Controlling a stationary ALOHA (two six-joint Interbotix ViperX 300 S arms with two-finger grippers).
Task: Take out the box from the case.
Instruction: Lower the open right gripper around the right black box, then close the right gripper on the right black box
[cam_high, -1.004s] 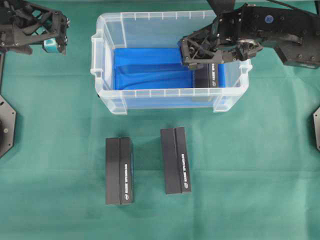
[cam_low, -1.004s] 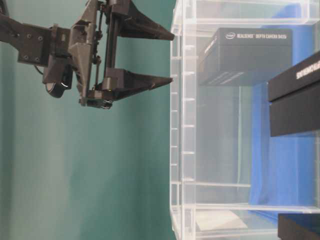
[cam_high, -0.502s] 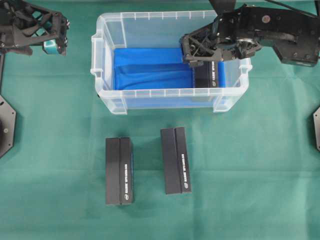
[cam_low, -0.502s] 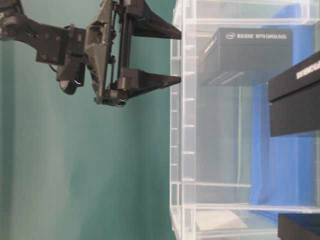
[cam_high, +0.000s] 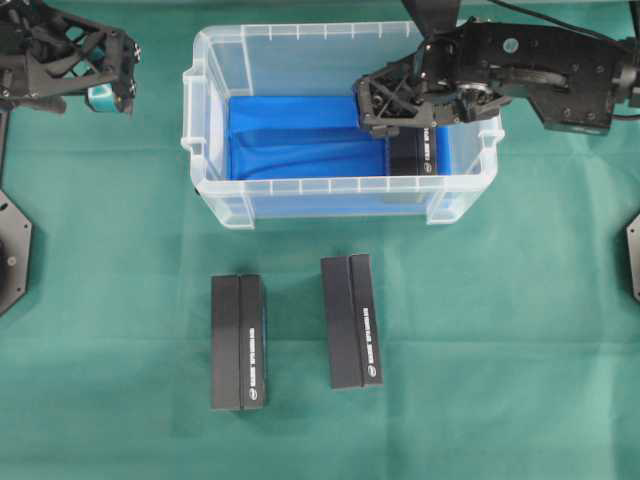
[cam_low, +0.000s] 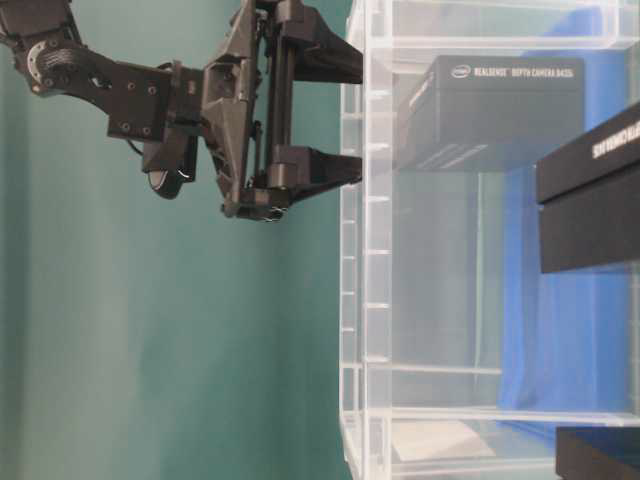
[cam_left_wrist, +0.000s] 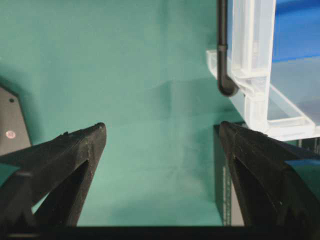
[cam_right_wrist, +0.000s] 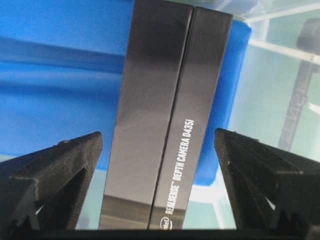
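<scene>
right claw (cam_high: 385, 112) gaping open, hovering over box (cam_high: 412, 155) in case (cam_high: 340, 186); box axis running between fingers, probably not touching | left claw (cam_high: 112, 70) idling open, well apart

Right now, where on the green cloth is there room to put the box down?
Bare cloth lies right of the two boxes already out, bare cloth lies left of them too, and there is a strip between them and the case. Inside the case it is crowded on the right: the open right gripper hangs over the last box.
</scene>
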